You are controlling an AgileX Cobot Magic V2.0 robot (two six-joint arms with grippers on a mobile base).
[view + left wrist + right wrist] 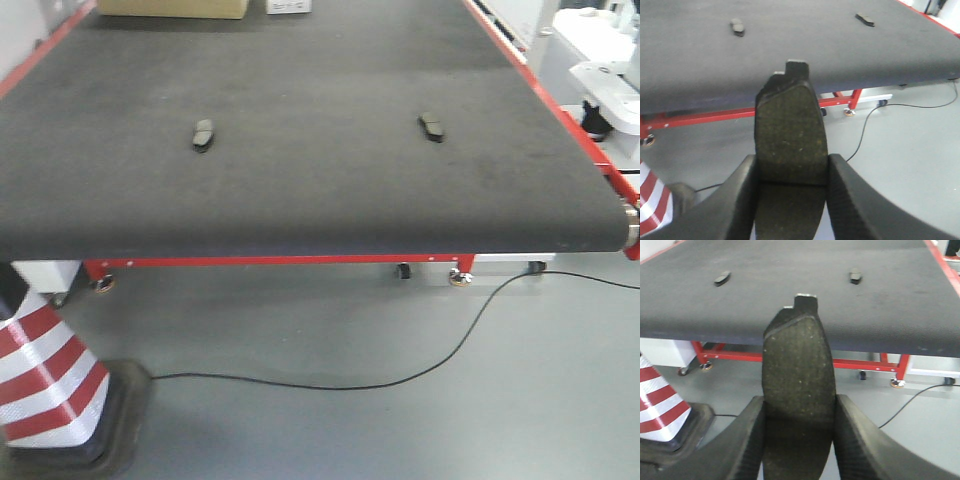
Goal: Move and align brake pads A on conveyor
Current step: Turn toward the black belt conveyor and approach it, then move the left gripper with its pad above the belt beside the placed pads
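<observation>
Two brake pads lie on the conveyor [300, 200]: one at the left [203, 134], one at the right [431, 126]. The same two pads show small in the left wrist view [737, 26] [865, 19] and in the right wrist view [722, 278] [855, 276]. My left gripper [792, 170] is shut on a third brake pad [789, 130], held lengthwise over the floor short of the belt's front edge. My right gripper [799, 415] is shut on another brake pad [799, 370], likewise short of the belt. Neither gripper shows in the front view.
A red-and-white striped cone [45, 385] on a black base stands on the floor at the front left. A black cable [400, 375] runs across the grey floor. A cardboard box [172, 8] sits at the belt's far end. White equipment [605, 70] stands beyond the right red edge.
</observation>
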